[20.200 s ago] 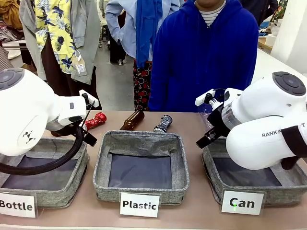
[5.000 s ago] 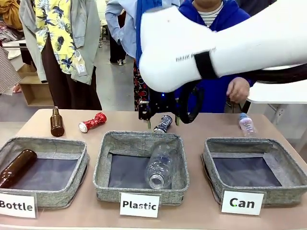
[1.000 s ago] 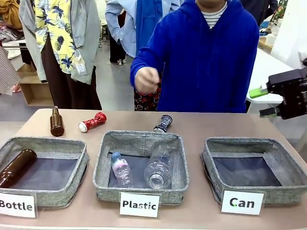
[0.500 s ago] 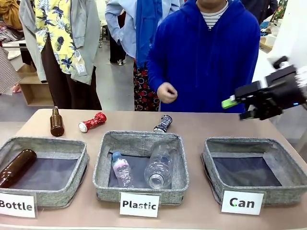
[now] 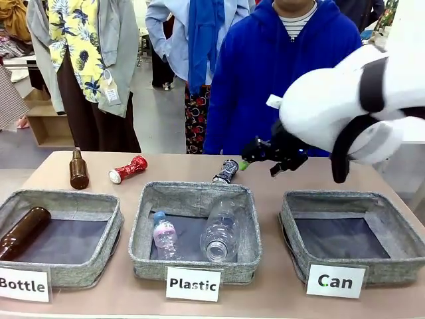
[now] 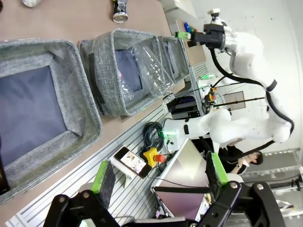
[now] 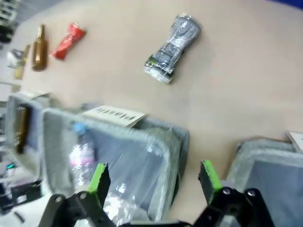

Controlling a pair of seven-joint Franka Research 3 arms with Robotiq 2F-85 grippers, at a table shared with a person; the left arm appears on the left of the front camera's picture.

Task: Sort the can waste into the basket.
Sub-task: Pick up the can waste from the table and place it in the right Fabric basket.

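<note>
No cans are in the basket yet, but the right gripper has swung left of it, near the black can, fingers apart, ready to grab.

Print on the black can seems unreadable through blur; the Bottle basket is cut off at left.

Table with baskets, cans, bottle

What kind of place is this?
Probably a robotics lab or demo space for waste sorting: a white robot arm over a table, a Bottle basket, Plastic basket and Can basket, and an emergency-stop button.
</note>
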